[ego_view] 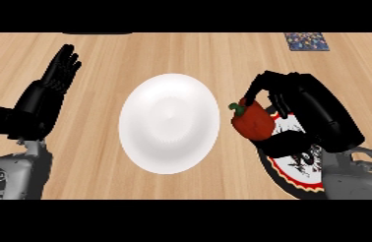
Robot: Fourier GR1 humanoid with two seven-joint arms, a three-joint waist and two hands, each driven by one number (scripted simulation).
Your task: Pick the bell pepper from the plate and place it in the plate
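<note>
A red bell pepper (252,121) with a green stem is held by my right hand (305,108), whose fingers and thumb curl round it from the right. The pepper sits over the left rim of a patterned plate (294,173) with a black, red and white design, mostly hidden under my right hand and forearm. A plain white plate (169,123) lies in the middle of the wooden counter, just left of the pepper. My left hand (51,88) rests open at the left edge, fingers pointing up.
A small dark blue patterned object (306,41) lies at the far right back of the counter. Bare wood surrounds the white plate on all sides.
</note>
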